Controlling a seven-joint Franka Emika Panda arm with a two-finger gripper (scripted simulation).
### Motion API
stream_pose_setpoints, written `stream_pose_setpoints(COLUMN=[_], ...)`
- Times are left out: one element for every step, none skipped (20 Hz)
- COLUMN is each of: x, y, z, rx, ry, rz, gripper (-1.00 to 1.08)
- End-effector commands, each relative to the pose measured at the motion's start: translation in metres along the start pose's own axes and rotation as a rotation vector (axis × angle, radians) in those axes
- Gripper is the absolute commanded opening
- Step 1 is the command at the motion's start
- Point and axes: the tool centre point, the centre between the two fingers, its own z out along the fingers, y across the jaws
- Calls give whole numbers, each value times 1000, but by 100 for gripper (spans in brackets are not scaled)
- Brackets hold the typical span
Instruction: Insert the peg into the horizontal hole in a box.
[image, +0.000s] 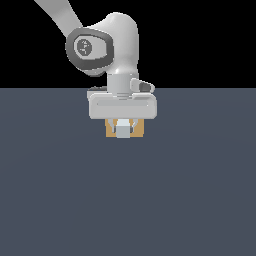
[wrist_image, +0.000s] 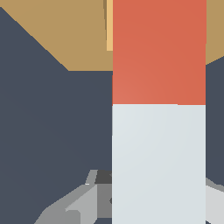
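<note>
The peg (image: 122, 131) shows end-on in the exterior view as a small pale square between my fingers. In the wrist view the peg (wrist_image: 158, 162) is a long bar, pale grey-white near me with an orange-red end (wrist_image: 158, 52) pointing at the box. The tan-orange box (image: 140, 129) sits on the floor right behind the peg, mostly hidden by my hand; its face shows in the wrist view (wrist_image: 74, 30). My gripper (image: 122, 126) is shut on the peg and holds it level just above the floor. The hole is hidden by the peg.
The dark blue-grey floor (image: 125, 200) spreads all around the box. My arm's white links (image: 107, 45) rise above the hand toward the exterior view's left.
</note>
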Motion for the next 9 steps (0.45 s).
stream_pose_setpoints(x=[20, 26, 32, 36, 40, 43, 45, 47, 47], y=[0, 1, 1, 1, 1, 1, 1, 1, 1], z=[-1, -1, -2, -2, -2, -2, -2, -2, -2], rx=[-3, -3, -3, -3, -3, -3, -3, -4, -4], ry=[1, 1, 1, 1, 1, 1, 1, 1, 1], rz=[-2, -2, -1, -1, -1, -1, -1, -1, -1], gripper=[-100, -100, -100, -100, -100, -100, -100, -100, -100])
